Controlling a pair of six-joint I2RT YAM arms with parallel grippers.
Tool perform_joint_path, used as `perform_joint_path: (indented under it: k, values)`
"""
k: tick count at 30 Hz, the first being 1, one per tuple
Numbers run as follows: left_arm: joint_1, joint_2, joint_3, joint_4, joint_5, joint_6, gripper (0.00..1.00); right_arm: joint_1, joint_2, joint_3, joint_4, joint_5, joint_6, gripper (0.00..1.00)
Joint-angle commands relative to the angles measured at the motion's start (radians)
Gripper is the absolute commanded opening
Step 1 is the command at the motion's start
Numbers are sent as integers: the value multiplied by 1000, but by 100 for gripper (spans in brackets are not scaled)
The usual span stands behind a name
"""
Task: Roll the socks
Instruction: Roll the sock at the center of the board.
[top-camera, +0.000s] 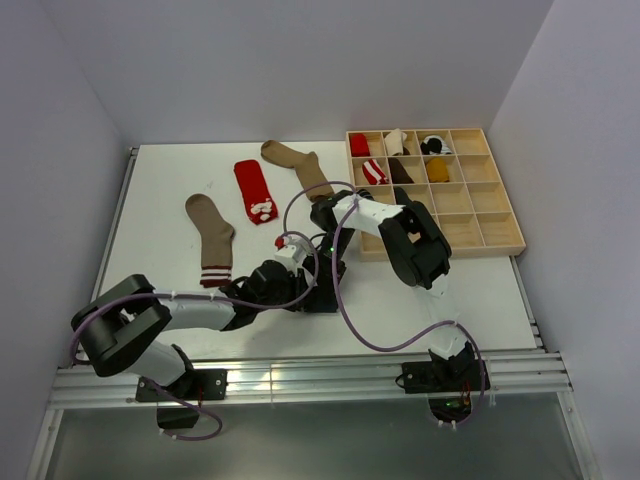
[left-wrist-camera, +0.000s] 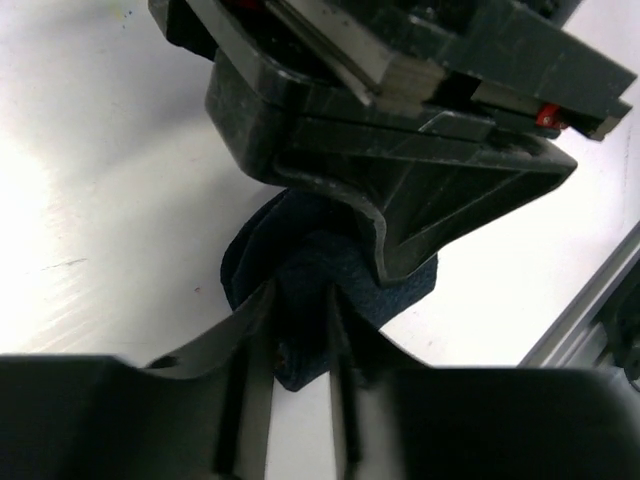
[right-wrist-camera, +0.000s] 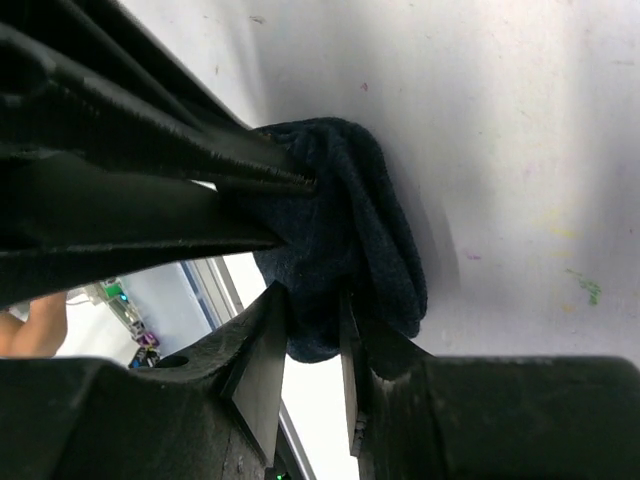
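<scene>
The navy sock (left-wrist-camera: 320, 275) is bunched into a wad on the white table, held between both grippers. My left gripper (left-wrist-camera: 298, 335) is shut on its near end. My right gripper (right-wrist-camera: 308, 335) is shut on the same wad (right-wrist-camera: 350, 230) from the opposite side. In the top view the two grippers meet at the table's front centre, left (top-camera: 300, 285) and right (top-camera: 328, 272), and partly hide the navy sock. The tan sock with a striped cuff (top-camera: 210, 235), the red sock (top-camera: 255, 190) and the plain brown sock (top-camera: 298, 165) lie flat behind them.
A wooden compartment tray (top-camera: 490, 215) stands at the right, with several rolled socks in its back cells. A purple cable (top-camera: 345, 300) loops over the table by the right arm. The metal rail (top-camera: 300, 380) runs along the near edge.
</scene>
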Motion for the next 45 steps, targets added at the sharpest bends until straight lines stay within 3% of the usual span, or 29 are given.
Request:
perform_joint_path:
  k: [1, 5, 14, 26, 31, 39, 45]
  values:
    - [-7, 36, -20, -13, 37, -77, 23, -7, 35, -3, 124, 151, -10, 32]
    - [-7, 39, -17, -77, 25, -117, 0, -7, 7, -21, 153, 158, 4, 36]
    - [-7, 104, 75, -311, -52, -180, 0, -24, -192, -156, 380, 226, 133, 52]
    - [-7, 159, 190, -521, -99, -221, 0, -113, -517, -334, 544, 199, 191, 57]
    - [6, 182, 218, -549, -57, -228, 0, -179, -661, -441, 638, 182, 194, 57]
    - [56, 220, 275, -619, 11, -212, 0, -193, -902, -715, 823, 230, 67, 58]
    - [84, 256, 311, -659, 55, -198, 0, -87, -1060, -911, 937, 317, -67, 58]
